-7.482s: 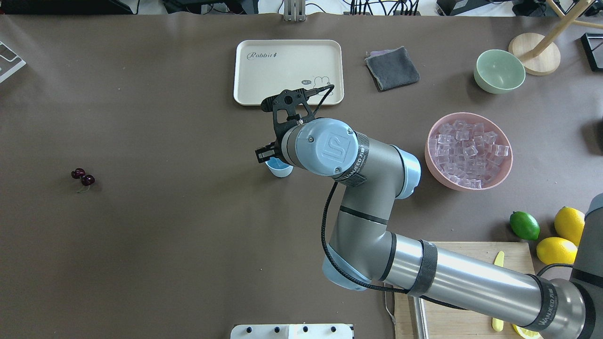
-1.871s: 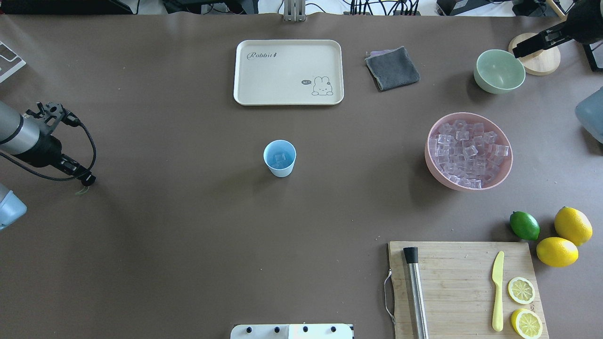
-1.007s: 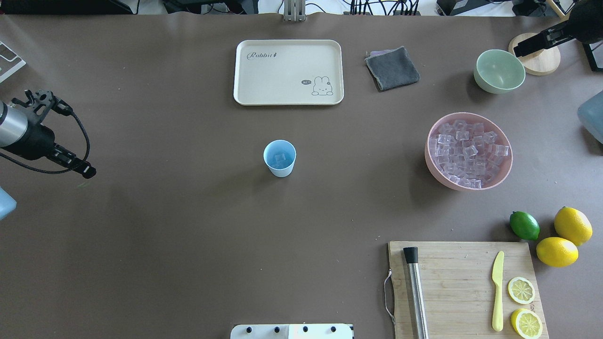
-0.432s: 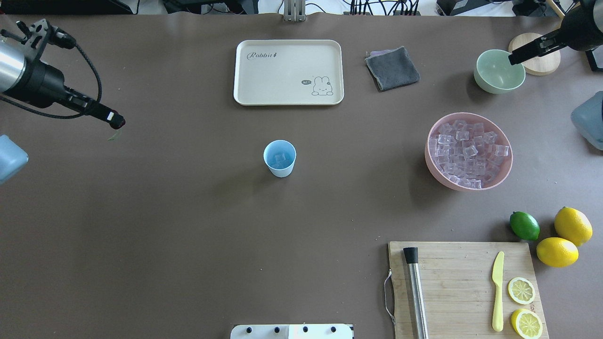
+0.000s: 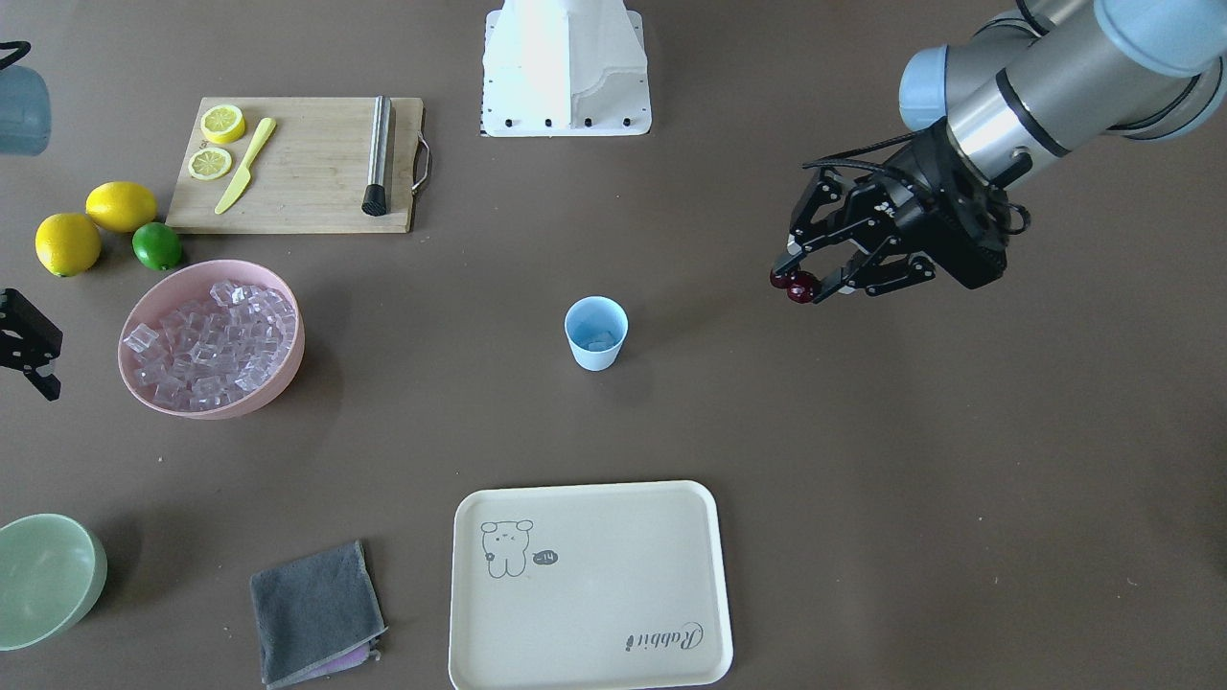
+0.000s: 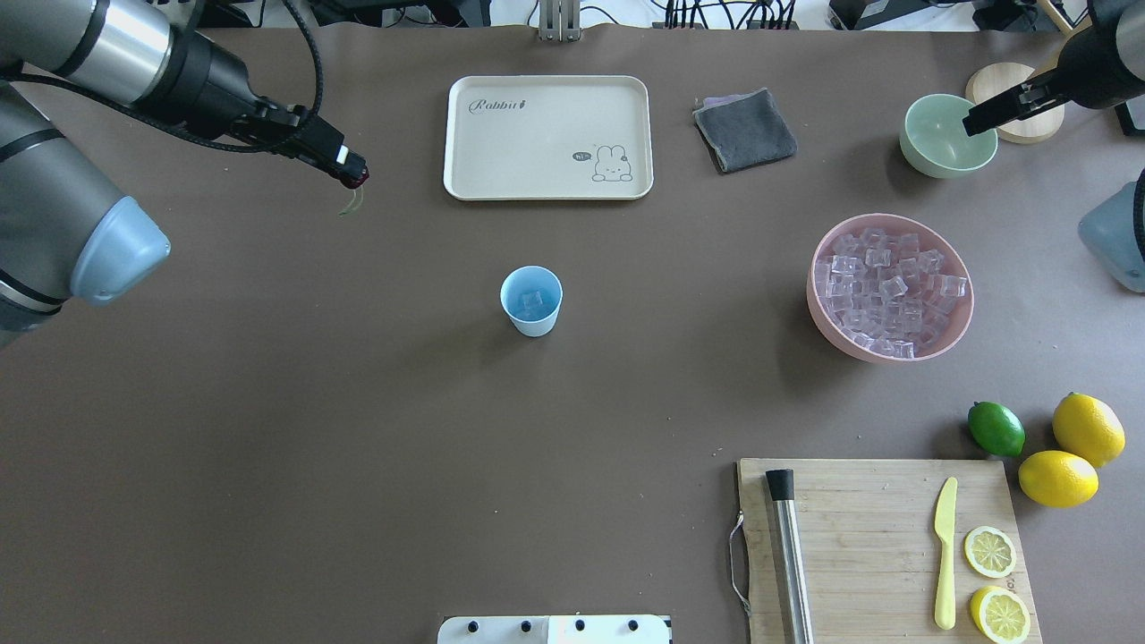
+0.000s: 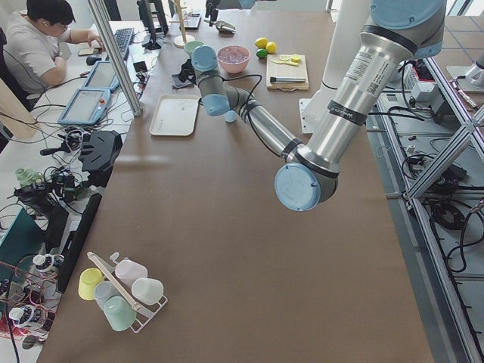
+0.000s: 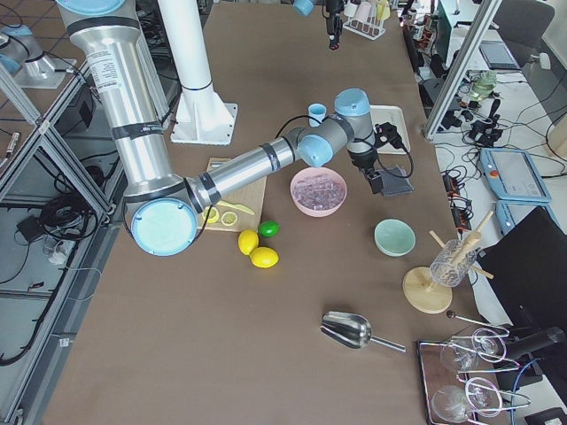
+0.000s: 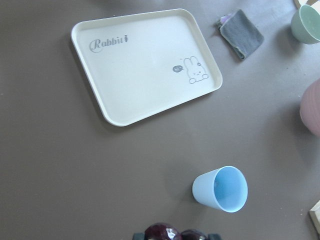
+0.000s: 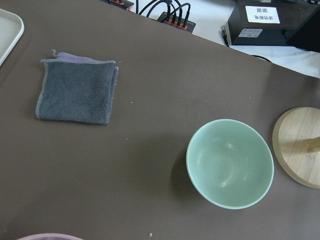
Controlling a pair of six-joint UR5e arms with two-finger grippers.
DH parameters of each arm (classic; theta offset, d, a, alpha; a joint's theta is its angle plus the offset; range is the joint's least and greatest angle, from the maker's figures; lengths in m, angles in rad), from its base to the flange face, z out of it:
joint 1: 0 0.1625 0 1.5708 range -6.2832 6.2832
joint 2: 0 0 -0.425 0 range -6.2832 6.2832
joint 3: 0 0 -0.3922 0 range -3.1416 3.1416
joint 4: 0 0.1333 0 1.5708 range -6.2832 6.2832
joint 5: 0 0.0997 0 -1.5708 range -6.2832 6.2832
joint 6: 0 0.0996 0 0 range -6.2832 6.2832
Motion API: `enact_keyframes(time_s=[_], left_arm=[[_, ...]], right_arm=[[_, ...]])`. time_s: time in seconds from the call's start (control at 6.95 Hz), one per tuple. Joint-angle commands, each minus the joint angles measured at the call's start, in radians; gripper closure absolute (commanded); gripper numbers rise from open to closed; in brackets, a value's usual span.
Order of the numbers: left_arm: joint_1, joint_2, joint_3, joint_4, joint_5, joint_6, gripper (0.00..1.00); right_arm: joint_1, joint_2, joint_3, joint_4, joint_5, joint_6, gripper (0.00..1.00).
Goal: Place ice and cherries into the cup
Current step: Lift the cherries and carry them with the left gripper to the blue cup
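- The cherries (image 5: 799, 287) are clamped aloft in the tips of the left gripper (image 5: 803, 277), well apart from the cup (image 5: 595, 332), on its left.
- The cup holds ice (image 5: 602, 339); centre above its rim and release low, lest they bounce out.

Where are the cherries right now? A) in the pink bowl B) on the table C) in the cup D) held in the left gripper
D: the cherries sit pinched at the tip of the left gripper, off to one side of the cup, which holds only ice.
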Motion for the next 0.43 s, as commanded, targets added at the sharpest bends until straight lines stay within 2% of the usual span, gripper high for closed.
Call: enact_keyframes(time_s=[0.0, 0.29], left_arm=[[0.123, -0.099, 0.049, 0.002, 0.156, -0.026, 1.0], [0.184, -0.146, 0.109, -0.008, 0.236, -0.025, 1.0]], right_arm=[[0.001, -0.007, -0.007, 0.0, -0.002, 0.001, 0.0], [0.001, -0.009, -0.014, 0.0, -0.005, 0.001, 0.0]])
